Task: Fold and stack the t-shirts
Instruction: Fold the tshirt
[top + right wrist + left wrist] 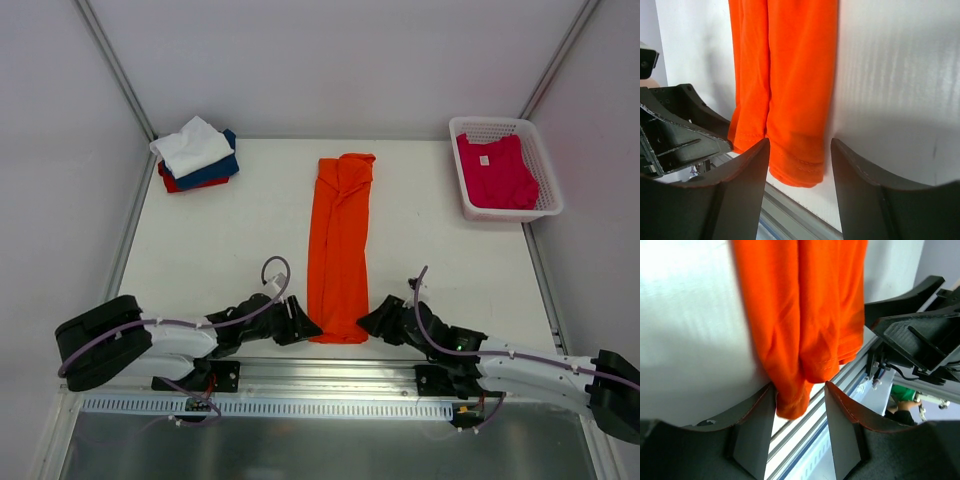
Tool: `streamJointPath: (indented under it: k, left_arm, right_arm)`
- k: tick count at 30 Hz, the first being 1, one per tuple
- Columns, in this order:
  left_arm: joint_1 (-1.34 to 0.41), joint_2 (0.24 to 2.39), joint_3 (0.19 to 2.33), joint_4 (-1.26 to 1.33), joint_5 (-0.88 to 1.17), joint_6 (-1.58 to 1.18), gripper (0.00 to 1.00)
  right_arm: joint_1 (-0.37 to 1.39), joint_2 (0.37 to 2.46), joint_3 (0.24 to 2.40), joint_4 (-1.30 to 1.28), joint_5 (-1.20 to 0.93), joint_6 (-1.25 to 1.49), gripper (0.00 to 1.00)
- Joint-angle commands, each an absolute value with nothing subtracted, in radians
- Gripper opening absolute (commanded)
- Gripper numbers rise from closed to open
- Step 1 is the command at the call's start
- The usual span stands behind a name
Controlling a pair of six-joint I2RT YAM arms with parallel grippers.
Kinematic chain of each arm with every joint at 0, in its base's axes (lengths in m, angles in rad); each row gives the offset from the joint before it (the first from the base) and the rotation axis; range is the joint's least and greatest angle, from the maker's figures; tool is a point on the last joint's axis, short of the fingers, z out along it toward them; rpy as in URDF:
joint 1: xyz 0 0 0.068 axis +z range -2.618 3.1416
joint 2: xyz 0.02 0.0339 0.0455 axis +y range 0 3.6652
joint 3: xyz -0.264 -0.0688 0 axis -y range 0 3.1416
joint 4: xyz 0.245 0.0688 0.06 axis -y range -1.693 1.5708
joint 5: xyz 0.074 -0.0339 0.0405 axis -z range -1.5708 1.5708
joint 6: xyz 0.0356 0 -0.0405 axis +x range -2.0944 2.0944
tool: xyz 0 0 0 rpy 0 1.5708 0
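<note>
Lengthwise, the orange t-shirt (340, 250) is laid as a narrow folded strip at the middle of the table (230, 240), with its hem at the near edge. The left gripper (303, 325) is set at the hem's left corner; its fingers are spread, and the corner hangs between them unpinched. The right gripper (375, 318) is set at the right corner, likewise spread, with nothing gripped. A stack of folded t-shirts (195, 150), white over navy and red, is seen at the far left. A pink t-shirt (497, 178) is kept in the basket (500, 125) at the far right; its white neck label (484, 160) is too small to be read.
</note>
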State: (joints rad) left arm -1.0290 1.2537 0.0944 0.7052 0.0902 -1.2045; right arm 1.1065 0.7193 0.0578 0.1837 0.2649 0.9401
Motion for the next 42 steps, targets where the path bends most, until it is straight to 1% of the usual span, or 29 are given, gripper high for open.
streamJointPath:
  k: [1, 4, 7, 11, 19, 26, 32, 36, 42]
  left_arm:
    - [-1.039, 1.169, 0.006, 0.329, 0.006, -1.186, 0.45]
    - [-1.039, 1.041, -0.021, 0.237, -0.044, -1.192, 0.45]
    - [-1.039, 0.996, -0.043, 0.215, -0.06, -1.201, 0.46]
    - [-1.039, 1.017, -0.048, 0.219, -0.058, -1.206, 0.46]
    - [-1.039, 1.052, -0.043, 0.247, -0.061, -1.206, 0.45]
    - [-1.037, 1.048, -0.046, 0.248, -0.057, -1.206, 0.45]
    - [-1.04, 1.084, -0.041, 0.284, -0.046, -1.206, 0.44]
    - [-1.048, 1.124, -0.034, 0.313, -0.041, -1.21, 0.44]
    - [-1.068, 1.129, -0.037, 0.319, -0.048, -1.226, 0.42]
  right_arm:
    - [1.126, 0.628, 0.035, 0.005, 0.35, 0.983, 0.56]
    - [1.131, 0.586, 0.026, -0.055, 0.354, 0.992, 0.54]
    - [1.137, 0.584, 0.018, -0.058, 0.354, 1.005, 0.51]
    - [1.157, 0.621, 0.015, -0.02, 0.356, 1.019, 0.48]
    - [1.198, 0.676, 0.021, 0.035, 0.383, 1.042, 0.48]
    - [1.233, 0.686, 0.025, 0.032, 0.41, 1.066, 0.46]
    - [1.255, 0.698, 0.025, 0.034, 0.428, 1.077, 0.46]
    - [1.27, 0.709, 0.025, 0.04, 0.437, 1.091, 0.43]
    - [1.308, 0.715, 0.026, 0.035, 0.463, 1.115, 0.43]
